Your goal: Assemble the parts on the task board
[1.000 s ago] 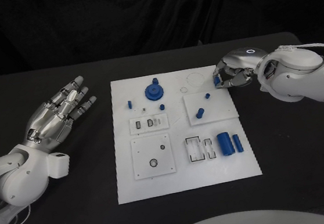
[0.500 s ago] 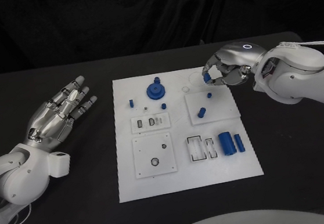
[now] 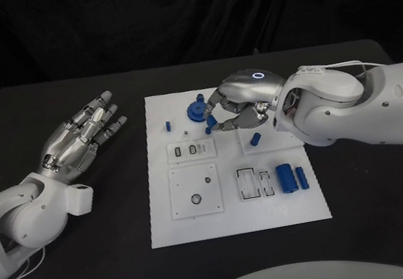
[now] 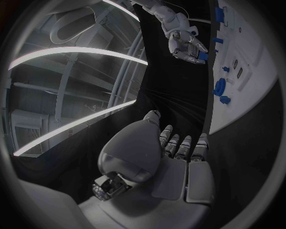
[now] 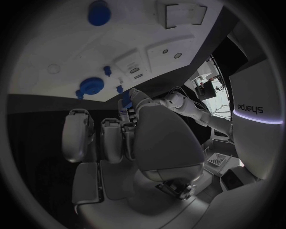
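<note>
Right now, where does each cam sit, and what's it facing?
Head view: on the robot's head, looking down at the task board; left hand and right hand both show.
Left wrist view: behind the left hand, facing across the table toward the board; right hand beyond.
Right wrist view: behind the right hand, over the board.
All three share the board and the blue round part.

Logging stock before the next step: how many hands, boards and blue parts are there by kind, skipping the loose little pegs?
Hands: 2 (left hand, right hand)
Task board: 1
Blue cylinders lying side by side: 2
Blue disc: 1
Small blue part at the right hand's fingertips: 1
Total: 7
</note>
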Controlling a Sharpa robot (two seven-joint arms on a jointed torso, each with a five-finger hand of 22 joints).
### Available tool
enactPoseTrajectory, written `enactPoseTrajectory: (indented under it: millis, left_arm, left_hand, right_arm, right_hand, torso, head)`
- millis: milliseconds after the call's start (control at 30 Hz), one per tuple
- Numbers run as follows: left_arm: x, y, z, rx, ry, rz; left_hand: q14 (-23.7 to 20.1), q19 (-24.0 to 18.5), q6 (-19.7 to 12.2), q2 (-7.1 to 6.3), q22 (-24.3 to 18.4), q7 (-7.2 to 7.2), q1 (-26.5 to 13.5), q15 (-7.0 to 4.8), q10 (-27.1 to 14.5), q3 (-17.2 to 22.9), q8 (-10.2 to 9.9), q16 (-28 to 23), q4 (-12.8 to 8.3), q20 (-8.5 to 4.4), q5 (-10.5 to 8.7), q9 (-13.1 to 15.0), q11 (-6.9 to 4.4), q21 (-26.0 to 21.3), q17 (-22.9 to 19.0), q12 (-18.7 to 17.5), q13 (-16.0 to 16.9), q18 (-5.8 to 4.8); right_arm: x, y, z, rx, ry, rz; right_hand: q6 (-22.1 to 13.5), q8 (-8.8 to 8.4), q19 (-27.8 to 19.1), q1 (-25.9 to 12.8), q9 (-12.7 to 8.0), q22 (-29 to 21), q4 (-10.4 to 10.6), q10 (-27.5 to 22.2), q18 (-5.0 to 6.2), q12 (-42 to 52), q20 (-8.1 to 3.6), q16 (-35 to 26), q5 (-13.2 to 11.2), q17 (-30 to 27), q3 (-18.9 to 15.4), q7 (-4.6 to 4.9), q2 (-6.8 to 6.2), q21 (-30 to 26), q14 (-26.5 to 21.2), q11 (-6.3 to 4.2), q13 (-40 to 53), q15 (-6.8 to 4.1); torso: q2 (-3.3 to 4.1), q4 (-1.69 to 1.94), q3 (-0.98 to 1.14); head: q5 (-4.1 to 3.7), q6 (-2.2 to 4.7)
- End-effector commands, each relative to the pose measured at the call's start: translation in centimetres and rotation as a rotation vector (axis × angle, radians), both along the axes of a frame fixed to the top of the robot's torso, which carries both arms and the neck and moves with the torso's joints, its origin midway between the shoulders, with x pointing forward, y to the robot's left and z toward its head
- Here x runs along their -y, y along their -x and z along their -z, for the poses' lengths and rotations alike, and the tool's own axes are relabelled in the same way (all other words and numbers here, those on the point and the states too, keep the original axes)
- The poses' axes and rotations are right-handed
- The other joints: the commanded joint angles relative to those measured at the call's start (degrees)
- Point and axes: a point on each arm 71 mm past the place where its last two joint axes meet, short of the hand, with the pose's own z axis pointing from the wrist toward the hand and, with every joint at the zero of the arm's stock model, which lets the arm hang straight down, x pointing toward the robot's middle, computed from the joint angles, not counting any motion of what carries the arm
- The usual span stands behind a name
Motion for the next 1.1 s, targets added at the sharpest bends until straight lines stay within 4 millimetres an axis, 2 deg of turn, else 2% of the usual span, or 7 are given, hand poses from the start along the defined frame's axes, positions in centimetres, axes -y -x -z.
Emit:
enactPoseTrajectory:
  millis: [33, 200, 300, 733, 900, 1100]
  left_arm:
    - [0.2, 0.1, -0.1, 0.005, 0.015, 0.006]
    - [0.2, 0.1, -0.1, 0.004, 0.014, 0.007]
    - [0.3, 0.0, -0.1, 0.003, 0.014, 0.009]
    - [0.5, 0.0, 0.0, 0.001, 0.016, 0.016]
    - [0.5, 0.0, 0.0, -0.001, 0.016, 0.018]
    - [0.5, 0.0, 0.0, -0.002, 0.016, 0.021]
  left_hand:
    - [-0.12, 0.20, -0.28, 0.06, -0.02, 0.01, 0.52, 0.35, -0.19, 0.37, -0.12, 0.03, 0.05, 0.40, 0.30, 0.07, 0.15, -0.04, -0.04, -0.36, -0.06, 0.57]
    - [-0.12, 0.20, -0.28, 0.06, -0.02, 0.01, 0.52, 0.35, -0.19, 0.37, -0.12, 0.03, 0.05, 0.40, 0.30, 0.07, 0.15, -0.04, -0.04, -0.36, -0.06, 0.57]
    - [-0.12, 0.20, -0.28, 0.06, -0.02, 0.01, 0.52, 0.35, -0.19, 0.37, -0.12, 0.03, 0.05, 0.40, 0.30, 0.07, 0.15, -0.04, -0.04, -0.36, -0.06, 0.57]
    - [-0.12, 0.20, -0.25, 0.06, -0.02, -0.02, 0.47, 0.38, -0.18, 0.56, -0.10, 0.03, -0.01, 0.41, 0.29, 0.08, 0.14, -0.05, -0.04, -0.36, -0.06, 0.57]
    - [-0.12, 0.20, -0.25, 0.06, -0.02, -0.02, 0.47, 0.38, -0.18, 0.56, -0.10, 0.03, -0.01, 0.41, 0.29, 0.08, 0.14, -0.05, -0.04, -0.36, -0.06, 0.57]
    - [-0.12, 0.20, -0.25, 0.06, -0.02, -0.02, 0.47, 0.38, -0.18, 0.56, -0.10, 0.03, -0.01, 0.41, 0.29, 0.08, 0.14, -0.05, -0.04, -0.36, -0.06, 0.57]
  right_arm:
    - [-0.8, -0.1, 1.4, -0.061, 0.051, -0.015]
    - [-2.2, -0.3, 2.8, -0.077, 0.078, -0.026]
    - [-2.7, -0.6, 3.3, -0.073, 0.097, -0.022]
    - [-3.4, -1.1, 4.4, -0.082, 0.124, 0.008]
    - [-3.4, -1.2, 4.8, -0.096, 0.138, 0.011]
    - [-3.6, -1.2, 5.1, -0.107, 0.149, 0.007]
  right_hand:
    - [0.29, 0.30, -0.47, 0.19, 0.24, 7.39, -0.48, 5.96, 0.54, 0.15, 0.01, -0.16, 0.45, 9.78, -0.01, 0.18, 0.06, -0.45, 4.21, 0.54, 15.09, -0.06]
    - [0.33, 0.29, -0.59, 0.30, 0.48, 7.26, -0.84, 5.96, 0.59, 0.15, 0.21, -0.28, 0.84, 9.67, 0.14, 0.35, 0.00, -0.78, 4.18, 0.91, 15.09, 0.23]
    - [0.21, 0.19, -0.62, 0.15, 0.58, 7.21, -0.92, 5.96, 0.62, 0.15, 0.32, -0.38, 0.87, 9.58, 0.10, 0.51, -0.12, -0.91, 4.16, 1.06, 15.09, 0.38]
    - [-0.11, -0.07, -1.02, 0.12, 0.76, 6.77, -1.33, 5.96, 0.83, 0.15, 0.57, -0.78, 0.92, 9.19, 0.22, 0.73, -0.29, -1.82, 4.03, 1.43, 15.09, 0.67]
    - [-0.90, -0.65, -1.01, -0.22, 0.92, 6.76, -1.79, 5.96, 0.87, 0.15, 0.85, -0.81, -0.56, 9.18, 0.13, 1.03, -0.73, -1.99, 4.02, 1.57, 15.09, 0.86]
    - [-2.55, -1.76, -1.05, -1.18, 1.08, 6.69, -1.99, 5.96, 0.96, 0.15, 0.97, -1.01, -2.91, 9.00, -0.17, 1.28, -1.10, -2.37, 3.96, 1.45, 15.09, 0.83]
  torso:
    - [0.00, -0.06, -0.01]
    - [0.08, -0.16, 0.05]
    - [0.02, -0.02, -0.01]
    - [0.05, -0.07, 0.07]
    - [0.05, -0.15, 0.05]
    - [0.05, -0.06, 0.08]
  head:
    - [0.52, -0.01]
    - [0.79, -0.21]
    - [0.61, -0.43]
    - [0.46, -0.73]
    - [0.50, -0.77]
    - [0.35, -0.76]
